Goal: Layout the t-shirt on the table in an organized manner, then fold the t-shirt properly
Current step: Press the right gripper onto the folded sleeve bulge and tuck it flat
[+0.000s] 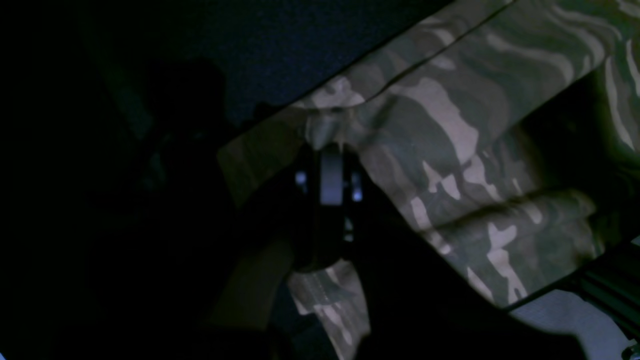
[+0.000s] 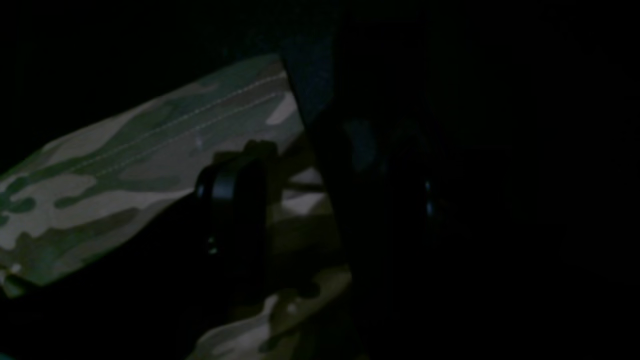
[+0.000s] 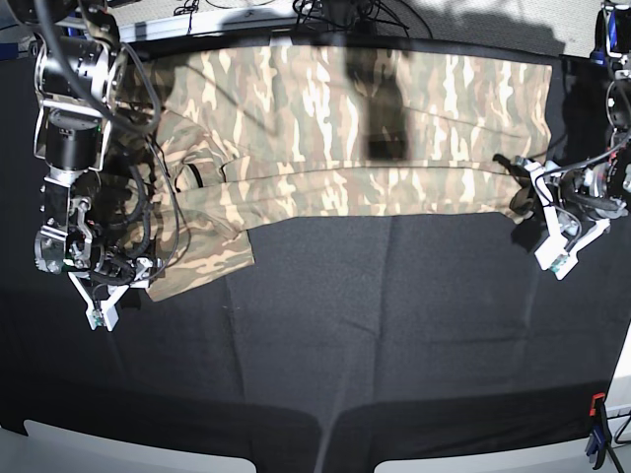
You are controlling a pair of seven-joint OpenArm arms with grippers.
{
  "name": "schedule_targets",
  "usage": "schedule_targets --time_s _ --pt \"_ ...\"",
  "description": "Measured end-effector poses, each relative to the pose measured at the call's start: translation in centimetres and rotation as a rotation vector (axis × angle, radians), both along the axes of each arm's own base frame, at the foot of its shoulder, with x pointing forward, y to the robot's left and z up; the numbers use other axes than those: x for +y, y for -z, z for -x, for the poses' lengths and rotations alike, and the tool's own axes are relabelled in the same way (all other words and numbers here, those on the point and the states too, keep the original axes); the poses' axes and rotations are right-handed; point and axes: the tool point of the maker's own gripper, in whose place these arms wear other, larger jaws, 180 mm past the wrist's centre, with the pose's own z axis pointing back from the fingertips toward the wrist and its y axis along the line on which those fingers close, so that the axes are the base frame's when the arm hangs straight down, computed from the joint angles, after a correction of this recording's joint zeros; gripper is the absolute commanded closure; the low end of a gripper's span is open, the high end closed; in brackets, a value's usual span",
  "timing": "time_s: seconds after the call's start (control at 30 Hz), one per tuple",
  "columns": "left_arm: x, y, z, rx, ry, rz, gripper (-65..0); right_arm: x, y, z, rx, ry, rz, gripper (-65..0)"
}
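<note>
The camouflage t-shirt [image 3: 345, 128] lies stretched across the far part of the black table [image 3: 394, 325], its lower part folded up into a long band, with one sleeve hanging toward the front at the left. My left gripper [image 3: 520, 192] sits at the shirt's right edge. In the left wrist view that gripper [image 1: 330, 145] is shut on a pinch of the t-shirt [image 1: 450, 125]. My right gripper [image 3: 138, 276] is by the left sleeve. In the dark right wrist view it [image 2: 325, 190] stands open, with the hemmed edge of the t-shirt [image 2: 125, 165] lying between and under its fingers [image 2: 232, 200].
A red and blue clamp [image 3: 595, 434] grips the table's front right corner. Cables and gear lie along the back edge [image 3: 325, 15]. A dark shadow falls on the middle of the shirt [image 3: 380, 108]. Bare black cloth stretches in front of the shirt.
</note>
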Motion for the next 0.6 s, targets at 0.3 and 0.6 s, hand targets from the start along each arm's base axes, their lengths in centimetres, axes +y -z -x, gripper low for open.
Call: schedule_targets --time_s 0.3,0.6 --pt "0.0 0.0 0.0 -0.001 0.000 0.001 0.0 2.7 0.7 -0.2 0.017 -0.048 -0.039 -9.1" --pt "0.0 0.0 0.0 0.000 0.000 0.001 0.0 3.5 -0.4 0.0 0.047 -0.092 -0.018 0.0"
